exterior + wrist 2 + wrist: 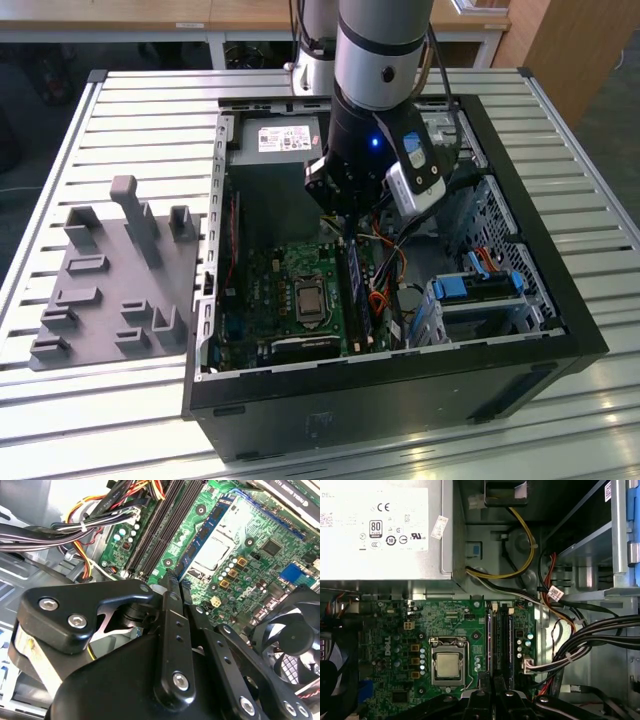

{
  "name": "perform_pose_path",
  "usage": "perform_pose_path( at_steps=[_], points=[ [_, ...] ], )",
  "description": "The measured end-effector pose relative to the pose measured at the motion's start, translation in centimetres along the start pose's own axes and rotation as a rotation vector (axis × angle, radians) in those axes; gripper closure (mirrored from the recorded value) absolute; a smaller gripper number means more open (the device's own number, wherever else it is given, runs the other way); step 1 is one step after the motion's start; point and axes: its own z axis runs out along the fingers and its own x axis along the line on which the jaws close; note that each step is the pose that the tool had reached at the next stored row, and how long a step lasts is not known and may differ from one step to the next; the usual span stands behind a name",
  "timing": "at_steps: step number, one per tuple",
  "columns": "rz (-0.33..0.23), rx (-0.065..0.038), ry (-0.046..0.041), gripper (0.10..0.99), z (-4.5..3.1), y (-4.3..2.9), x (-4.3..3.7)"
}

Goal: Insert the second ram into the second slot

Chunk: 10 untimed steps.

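The second ram [202, 537], a thin blue stick with black chips, is held on edge above the board, not yet in a slot. In the first wrist view the ram [490, 640] appears as a narrow edge, and in the exterior view the ram [356, 300] lies just below the arm. Dark slots [506, 640] [160, 525] run alongside it. My gripper [172, 582] [493, 692] [345, 225] holds the ram, its black fingertips on either side of the near end of the stick.
The open PC case [560, 300] holds a power supply [380, 530], cable bundles [580, 635] [75, 527] close beside the slots, a fan [290, 635] and a blue drive cage [475, 290]. A grey fixture plate [110, 270] lies on the slatted table at the exterior view's left.
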Motion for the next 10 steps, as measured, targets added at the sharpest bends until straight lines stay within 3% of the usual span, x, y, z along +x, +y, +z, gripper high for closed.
perform_pose_path(
  at_steps=[10],
  points=[
    [-0.026, 0.0, 0.0029, 0.949, 0.67, -0.05, 0.0]
  ],
)
